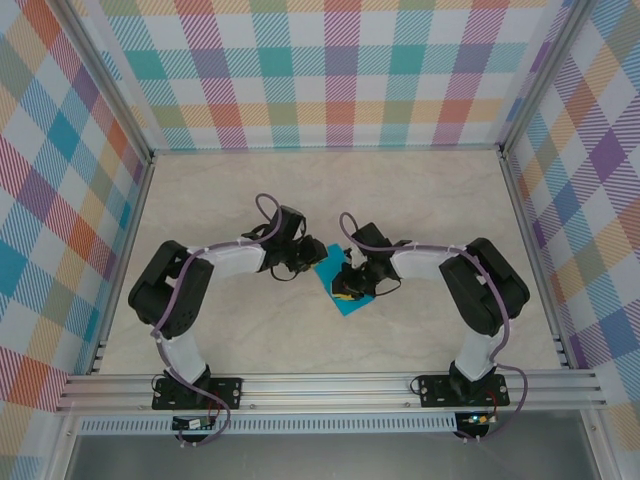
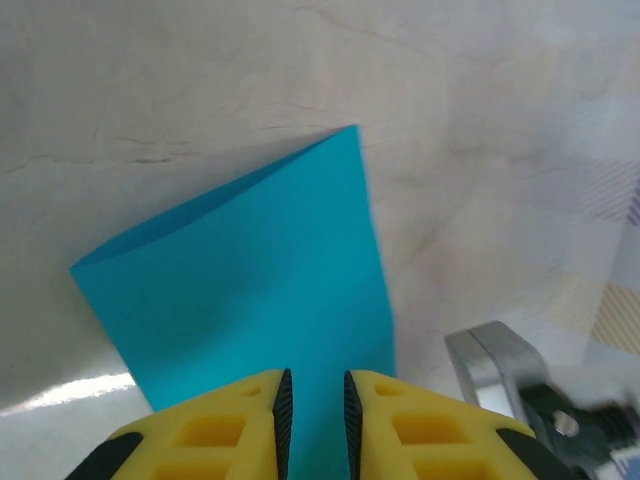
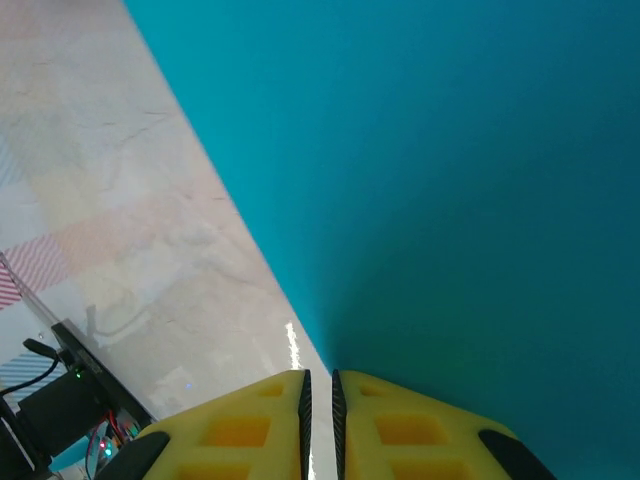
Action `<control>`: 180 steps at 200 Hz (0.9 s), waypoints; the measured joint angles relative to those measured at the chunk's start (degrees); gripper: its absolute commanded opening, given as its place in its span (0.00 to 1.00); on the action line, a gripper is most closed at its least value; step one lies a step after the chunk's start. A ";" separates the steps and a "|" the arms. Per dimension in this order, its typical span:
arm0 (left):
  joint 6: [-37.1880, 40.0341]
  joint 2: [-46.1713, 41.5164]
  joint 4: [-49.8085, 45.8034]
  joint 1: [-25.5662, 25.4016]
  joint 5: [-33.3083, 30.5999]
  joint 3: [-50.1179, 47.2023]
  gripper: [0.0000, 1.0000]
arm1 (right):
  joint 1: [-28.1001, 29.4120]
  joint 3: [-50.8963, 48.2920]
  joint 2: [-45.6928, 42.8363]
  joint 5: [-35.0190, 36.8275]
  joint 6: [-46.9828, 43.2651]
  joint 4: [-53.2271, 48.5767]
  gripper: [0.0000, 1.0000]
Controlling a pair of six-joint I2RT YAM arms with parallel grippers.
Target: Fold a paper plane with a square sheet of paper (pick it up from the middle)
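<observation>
The teal-blue sheet of paper (image 1: pixel 347 303) lies on the table between my two grippers. In the left wrist view the sheet of paper (image 2: pixel 250 270) looks folded over, with a loose rounded fold at its left corner. My left gripper (image 1: pixel 300 264) is at the sheet's far left corner. Its jaws (image 2: pixel 315 390) stand a little apart, and teal shows through the gap. My right gripper (image 1: pixel 345 291) is down on the sheet of paper (image 3: pixel 450 180). Its jaws (image 3: pixel 320 390) are almost together at the sheet's left edge, the right finger (image 3: pixel 420 430) over the teal.
The beige marble-patterned tabletop (image 1: pixel 250 190) is walled by checked panels on three sides. An aluminium rail (image 1: pixel 330 385) runs along the near edge, holding both arm bases. A metal bracket (image 2: pixel 495 360) shows at the lower right of the left wrist view.
</observation>
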 measured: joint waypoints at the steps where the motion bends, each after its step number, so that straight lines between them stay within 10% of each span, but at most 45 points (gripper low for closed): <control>1: 0.00 0.24 0.00 0.00 0.09 0.04 0.22 | 0.00 -0.13 0.02 0.00 0.22 0.17 0.17; 93: 2.08 8.50 -2.32 0.07 1.03 6.16 0.18 | 3.37 -5.95 -2.45 5.40 17.22 12.31 0.21; 180: 3.78 7.80 -7.30 0.87 1.46 8.94 0.21 | 4.87 10.05 -10.43 20.33 16.37 -15.98 0.30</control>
